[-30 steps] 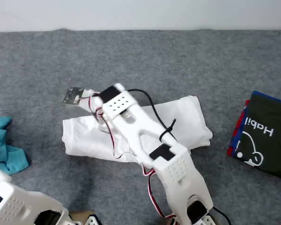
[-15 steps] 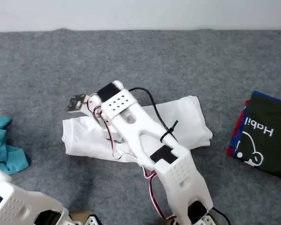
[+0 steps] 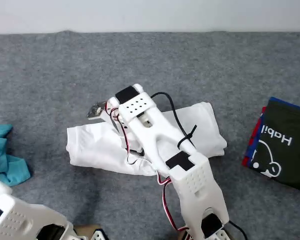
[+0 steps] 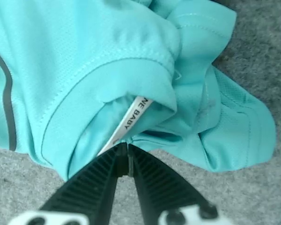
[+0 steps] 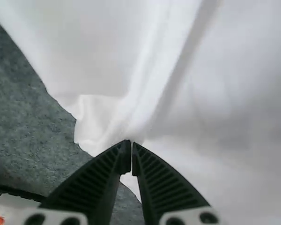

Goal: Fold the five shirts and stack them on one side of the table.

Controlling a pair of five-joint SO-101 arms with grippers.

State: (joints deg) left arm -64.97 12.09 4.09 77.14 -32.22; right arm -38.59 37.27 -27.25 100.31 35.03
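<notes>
A white shirt lies partly folded in the middle of the grey table. My right arm stretches across it, and my right gripper is shut over the middle of the shirt's near edge. In the right wrist view the closed tips meet a crease of the white shirt near its edge. A crumpled teal shirt lies at the table's left edge. My left gripper is shut, its tips at the hem of the teal shirt beside a white label.
A stack of folded shirts, dark green on top with blue and red beneath, sits at the right edge. The left arm's white base is at the bottom left. Open carpet lies behind the white shirt.
My right gripper has moved right and slightly nearer, from over the white shirt's left half to its near edge. The shirts have not visibly shifted.
</notes>
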